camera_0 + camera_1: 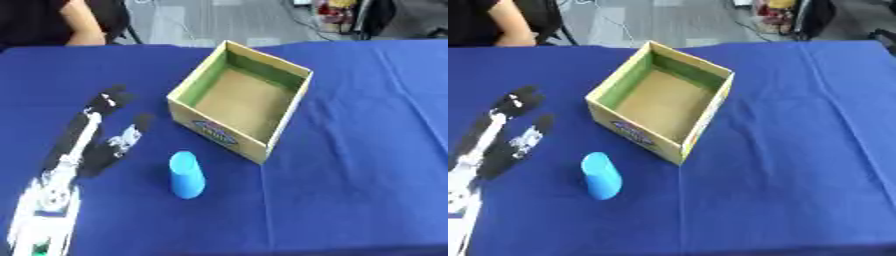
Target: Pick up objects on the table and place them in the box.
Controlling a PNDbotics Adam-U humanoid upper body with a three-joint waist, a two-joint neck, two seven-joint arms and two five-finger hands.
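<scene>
Left hand (pixel 83 145) is held open above the blue table (pixel 367 150), fingers straight, holding nothing. Just beside it, blue cup (pixel 186 175) standing, near the box's front corner. Likely light, rigid, smooth; grasp across mid-body. Box (pixel 262 148) empty. Right hand unseen.
</scene>
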